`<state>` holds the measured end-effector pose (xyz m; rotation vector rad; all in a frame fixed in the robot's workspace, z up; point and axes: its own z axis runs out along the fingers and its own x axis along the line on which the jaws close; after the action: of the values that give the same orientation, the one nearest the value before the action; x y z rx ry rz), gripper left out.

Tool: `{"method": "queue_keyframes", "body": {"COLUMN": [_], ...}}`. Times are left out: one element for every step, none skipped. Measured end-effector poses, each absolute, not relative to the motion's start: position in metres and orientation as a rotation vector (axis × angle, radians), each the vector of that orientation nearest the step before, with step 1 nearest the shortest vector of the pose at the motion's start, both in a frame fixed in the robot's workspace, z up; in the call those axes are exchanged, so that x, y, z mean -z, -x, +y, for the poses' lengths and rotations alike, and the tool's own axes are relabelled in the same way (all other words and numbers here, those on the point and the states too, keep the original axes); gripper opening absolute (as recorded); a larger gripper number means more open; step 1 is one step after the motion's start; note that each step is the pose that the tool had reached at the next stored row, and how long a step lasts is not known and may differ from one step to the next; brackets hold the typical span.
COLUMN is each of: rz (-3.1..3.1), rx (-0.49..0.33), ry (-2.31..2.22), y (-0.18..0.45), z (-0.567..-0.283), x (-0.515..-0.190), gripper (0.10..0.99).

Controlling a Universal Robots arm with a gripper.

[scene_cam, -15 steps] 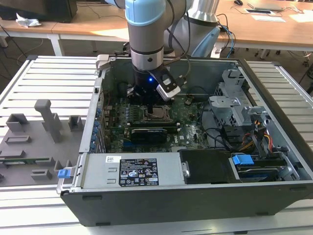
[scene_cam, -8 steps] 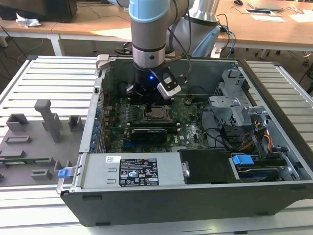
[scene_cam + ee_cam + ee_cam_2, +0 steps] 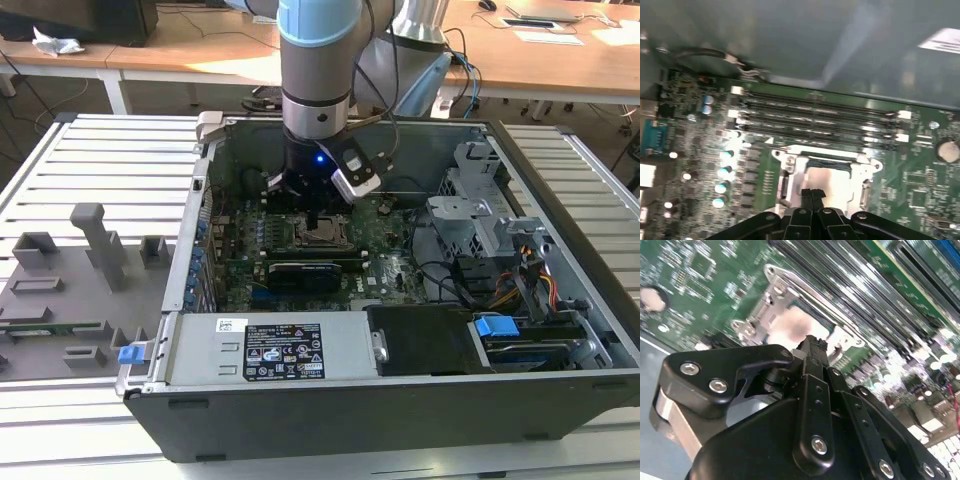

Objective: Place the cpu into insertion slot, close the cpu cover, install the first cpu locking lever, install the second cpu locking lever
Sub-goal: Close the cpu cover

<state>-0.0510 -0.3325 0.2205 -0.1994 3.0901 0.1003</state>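
Note:
Inside the open computer case, my gripper (image 3: pixel 314 214) hangs just above the insertion slot (image 3: pixel 325 236) on the green board. In both wrist views its black fingers (image 3: pixel 813 193) are pressed together with nothing between them, their tips over the socket's near edge. The cpu (image 3: pixel 829 180) lies flat in the slot, a pale square face seen through the cut-out of the cpu cover (image 3: pixel 790 159). In the second wrist view the silver cover (image 3: pixel 777 290) lies down around the cpu (image 3: pixel 792 324), and the gripper (image 3: pixel 812 344) sits close over it. The locking levers can be made out.
Long black memory slots (image 3: pixel 815 112) run beside the socket. A black card (image 3: pixel 310 270) and the power supply (image 3: pixel 270 350) lie nearer the exterior view's bottom. A drive cage (image 3: pixel 480 220) and cables (image 3: pixel 530 280) fill the case's right. A grey fixture tray (image 3: pixel 70 270) sits left.

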Motion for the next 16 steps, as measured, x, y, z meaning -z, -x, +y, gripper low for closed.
{"method": "queue_keyframes", "body": {"rz": [3.09, 3.09, 3.09, 3.09, 3.091, 3.09, 3.091, 3.09, 3.09, 3.091, 3.091, 3.091, 3.091, 3.091, 3.091, 3.091], "rx": [-0.1, -0.1, -0.1, -0.1, -0.1, -0.1, -0.1, -0.1, -0.1, -0.1, -0.099, -0.099, -0.1, -0.1, -0.099, -0.099], "ry": [0.2, 0.199, 0.198, 0.194, 0.191, 0.185, 0.18, 0.175, 0.17, 0.165, 0.162, 0.161, 0.161, 0.161, 0.16, 0.16], "y": [0.044, 0.044, 0.044, 0.044, 0.043, 0.043, 0.044, 0.044, 0.043, 0.044, 0.044, 0.044, 0.044, 0.043, 0.044, 0.044], "z": [-0.333, -0.333, -0.333, -0.333, -0.333, -0.333, -0.333, -0.333, -0.333, -0.333, -0.333, -0.333, -0.332, -0.332, -0.333, -0.333], "x": [-0.221, -0.221, -0.221, -0.221, -0.223, -0.227, -0.231, -0.235, -0.239, -0.243, -0.246, -0.246, -0.246, -0.246, -0.246, -0.246], "gripper": [0.106, 0.106, 0.106, 0.106, 0.106, 0.106, 0.106, 0.106, 0.106, 0.106, 0.106, 0.106, 0.106, 0.106, 0.106, 0.106]}}
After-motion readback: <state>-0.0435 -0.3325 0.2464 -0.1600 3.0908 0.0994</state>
